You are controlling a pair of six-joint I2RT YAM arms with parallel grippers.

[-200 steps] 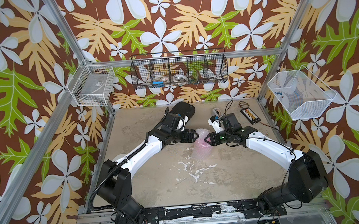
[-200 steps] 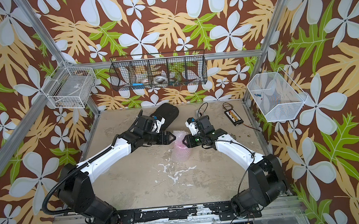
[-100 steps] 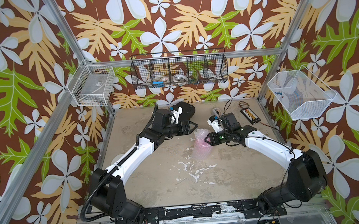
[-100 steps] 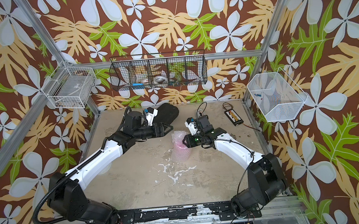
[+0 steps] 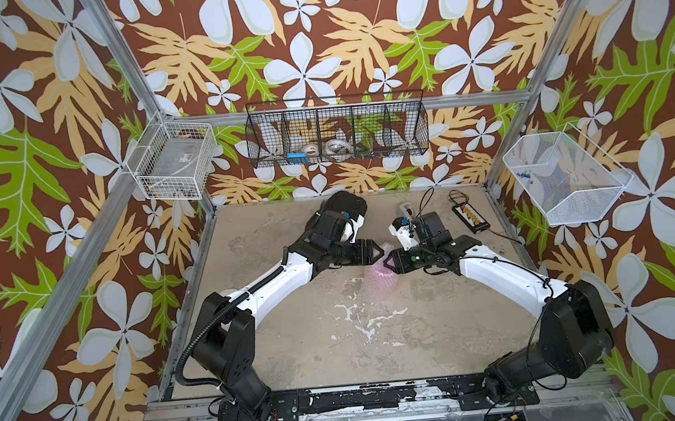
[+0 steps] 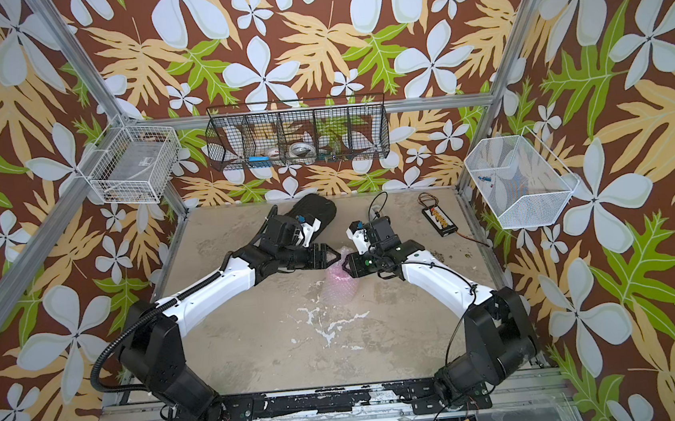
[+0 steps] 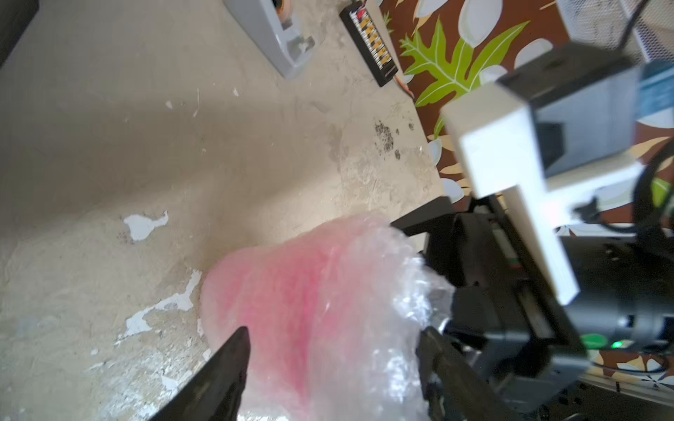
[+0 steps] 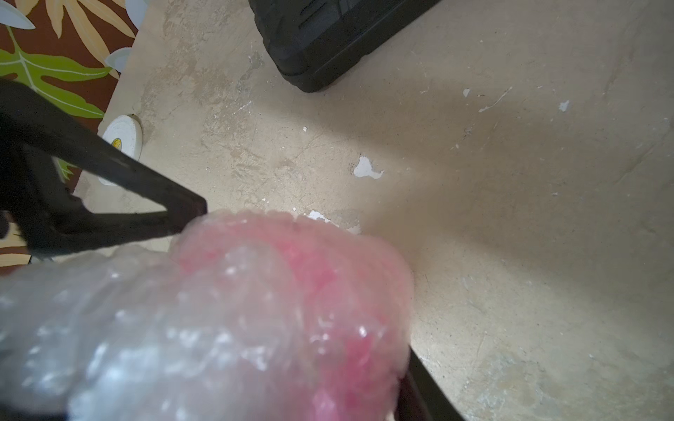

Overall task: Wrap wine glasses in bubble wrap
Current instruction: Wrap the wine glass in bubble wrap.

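Note:
The pink wine glass (image 5: 376,275) stands mid-table, rolled inside the clear bubble wrap (image 6: 341,292); only a pink blur shows through the wrap (image 7: 313,291). My right gripper (image 5: 390,262) is shut on the upper end of the bundle, which fills the right wrist view (image 8: 255,310). My left gripper (image 5: 379,252) faces it from the opposite side at the same end. Its jaws stand open, one finger (image 7: 229,368) on each flank of the bundle (image 7: 333,346). A left finger (image 8: 146,204) touches the wrap's edge in the right wrist view.
A black oval padded case (image 5: 343,204) lies at the back behind my left arm. A grey tape dispenser (image 7: 270,36) and a black connector board (image 5: 471,214) sit at the back right. A white tape roll (image 8: 122,140) lies near the left edge. Wire baskets (image 5: 337,130) hang on the walls.
My left gripper drew back from the bundle toward the case, then returned to it with its jaws narrower. The right gripper and bundle stayed in place.

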